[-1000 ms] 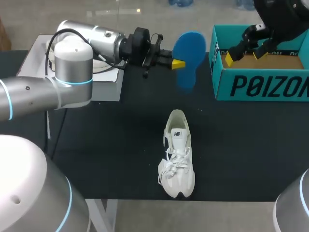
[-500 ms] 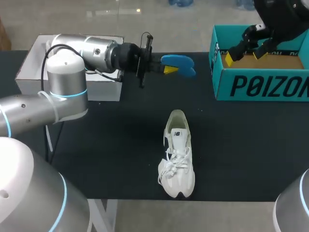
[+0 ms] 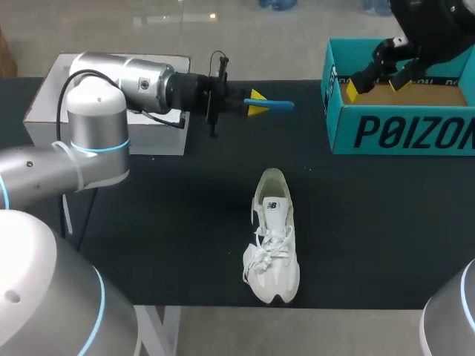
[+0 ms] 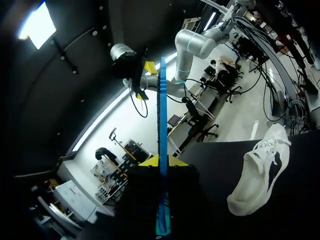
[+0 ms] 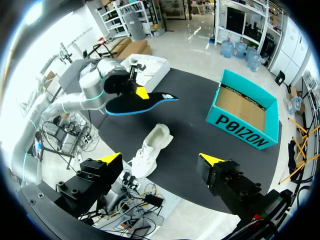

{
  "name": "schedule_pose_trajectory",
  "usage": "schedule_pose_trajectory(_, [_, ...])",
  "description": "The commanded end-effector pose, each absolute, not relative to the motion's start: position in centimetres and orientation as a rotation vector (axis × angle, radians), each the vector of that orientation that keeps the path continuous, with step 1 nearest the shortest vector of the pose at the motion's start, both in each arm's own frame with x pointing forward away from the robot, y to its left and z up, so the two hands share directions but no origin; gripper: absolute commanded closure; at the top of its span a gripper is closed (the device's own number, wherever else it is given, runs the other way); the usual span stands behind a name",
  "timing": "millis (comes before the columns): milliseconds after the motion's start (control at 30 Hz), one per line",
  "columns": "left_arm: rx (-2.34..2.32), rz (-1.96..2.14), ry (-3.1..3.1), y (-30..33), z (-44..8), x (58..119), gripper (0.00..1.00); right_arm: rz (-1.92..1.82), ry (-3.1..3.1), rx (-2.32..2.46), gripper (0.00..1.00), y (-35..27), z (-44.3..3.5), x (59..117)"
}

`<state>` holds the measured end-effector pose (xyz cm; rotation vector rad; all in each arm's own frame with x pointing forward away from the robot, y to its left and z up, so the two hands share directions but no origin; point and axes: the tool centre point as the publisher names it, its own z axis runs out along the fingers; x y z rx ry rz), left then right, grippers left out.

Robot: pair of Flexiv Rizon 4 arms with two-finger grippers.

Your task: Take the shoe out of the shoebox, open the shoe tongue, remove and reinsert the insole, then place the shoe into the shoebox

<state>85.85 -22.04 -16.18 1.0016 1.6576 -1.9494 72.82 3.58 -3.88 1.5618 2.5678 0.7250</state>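
My left gripper [image 3: 256, 106] is shut on a blue insole [image 3: 276, 106], held edge-on in the air above the black table, beyond the shoe. In the left wrist view the insole [image 4: 162, 115] stands as a thin blue line between the yellow tips of the left gripper [image 4: 161, 161]. A white shoe [image 3: 272, 237] lies on the table near its front edge, toe toward the front. The teal shoebox [image 3: 401, 133] stands at the back right. My right gripper [image 3: 378, 80] hangs open above it. From the right wrist, the right gripper [image 5: 160, 160] looks down on the shoe [image 5: 149, 148], insole [image 5: 137, 105] and shoebox [image 5: 245, 131].
A white box [image 3: 159, 141] sits at the table's back left, under my left arm. The black tabletop [image 3: 371, 222] stretches right of the shoe and in front of the shoebox.
My left wrist has turned, so the insole went from showing its broad face to edge-on, and it sits a little lower. The right arm and the shoe have not moved.
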Motion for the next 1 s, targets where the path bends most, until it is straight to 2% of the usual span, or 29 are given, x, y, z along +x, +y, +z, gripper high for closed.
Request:
schedule_pose_trajectory(33, [0.941, -1.921, 1.725, -21.8, -16.6, 85.0, 1.00, 0.718, 2.570, 1.566, 0.00, 3.8, -3.8, 73.0])
schedule_pose_trajectory(800, [0.941, -1.921, 1.725, -21.8, -16.6, 85.0, 1.00, 0.718, 2.570, 1.566, 0.00, 3.8, -3.8, 73.0])
schedule_pose_trajectory(1000, [1.128, -1.702, 1.441, -21.8, -17.0, 83.8, 1.00, 0.718, 2.570, 1.566, 0.00, 3.8, -3.8, 73.0])
